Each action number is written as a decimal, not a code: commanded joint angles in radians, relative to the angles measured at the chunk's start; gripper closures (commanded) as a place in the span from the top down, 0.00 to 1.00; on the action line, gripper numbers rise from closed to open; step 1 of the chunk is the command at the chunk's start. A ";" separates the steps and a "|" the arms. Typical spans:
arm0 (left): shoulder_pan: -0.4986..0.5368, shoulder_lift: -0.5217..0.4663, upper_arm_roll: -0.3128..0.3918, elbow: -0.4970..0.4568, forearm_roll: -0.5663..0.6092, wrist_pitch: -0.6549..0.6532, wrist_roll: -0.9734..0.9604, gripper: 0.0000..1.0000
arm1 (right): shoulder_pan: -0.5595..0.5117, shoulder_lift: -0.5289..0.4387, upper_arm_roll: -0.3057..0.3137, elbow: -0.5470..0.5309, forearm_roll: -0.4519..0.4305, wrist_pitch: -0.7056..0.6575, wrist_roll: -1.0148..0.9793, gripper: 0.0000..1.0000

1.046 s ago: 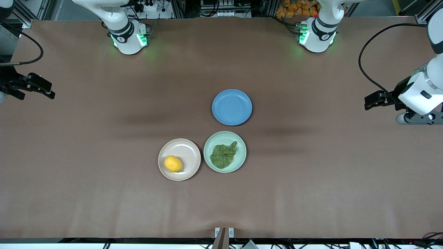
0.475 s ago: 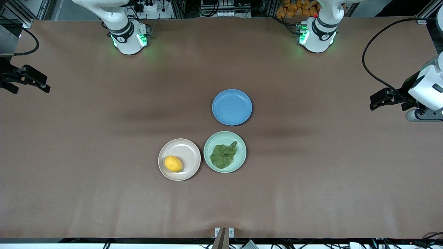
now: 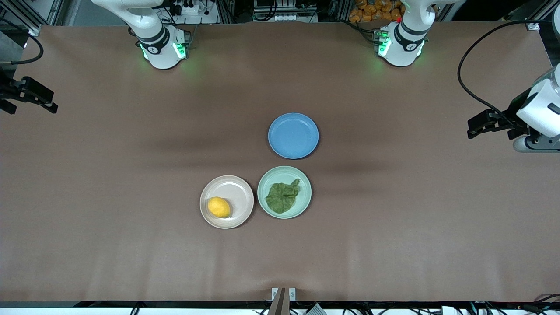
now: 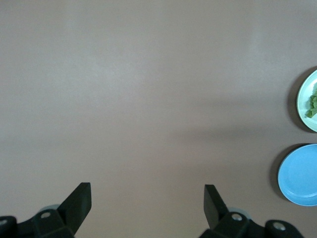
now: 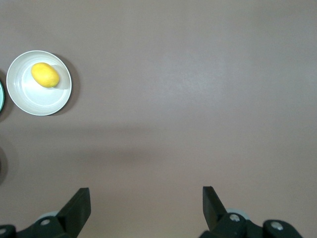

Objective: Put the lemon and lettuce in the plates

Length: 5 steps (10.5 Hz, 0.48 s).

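Observation:
The yellow lemon (image 3: 218, 207) lies in the beige-pink plate (image 3: 236, 192), also in the right wrist view, lemon (image 5: 45, 75) in plate (image 5: 47, 101). The dark green lettuce (image 3: 283, 197) lies in the mint green plate (image 3: 305, 192); an edge of it shows in the left wrist view (image 4: 313, 104). The two plates sit side by side. My left gripper (image 3: 474, 127) is open and empty, high over the left arm's end of the table (image 4: 147, 196). My right gripper (image 3: 39, 98) is open and empty, high over the right arm's end (image 5: 146, 198).
An empty blue plate (image 3: 293, 135) sits farther from the front camera than the mint plate; it shows in the left wrist view (image 4: 299, 174). A black cable (image 3: 470, 52) loops over the table by the left arm. The brown table (image 3: 131, 245) is bare around the plates.
Both grippers have risen a little. The lemon, lettuce and plates have not moved.

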 commanded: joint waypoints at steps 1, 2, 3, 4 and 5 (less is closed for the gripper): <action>-0.022 -0.007 -0.009 0.015 -0.017 -0.026 -0.042 1.00 | -0.001 0.012 0.011 0.033 -0.014 -0.069 0.013 1.00; -0.028 -0.007 -0.009 0.015 -0.020 -0.026 -0.044 1.00 | -0.001 0.010 0.011 0.031 -0.012 -0.083 0.020 1.00; -0.028 -0.007 -0.008 0.015 -0.020 -0.026 -0.044 1.00 | -0.001 0.010 0.011 0.031 -0.012 -0.089 0.020 1.00; -0.028 -0.007 -0.008 0.015 -0.020 -0.026 -0.044 1.00 | -0.003 0.010 0.011 0.031 -0.012 -0.091 0.020 1.00; -0.028 -0.007 -0.006 0.015 -0.020 -0.026 -0.044 1.00 | -0.003 0.010 0.011 0.031 -0.012 -0.092 0.020 1.00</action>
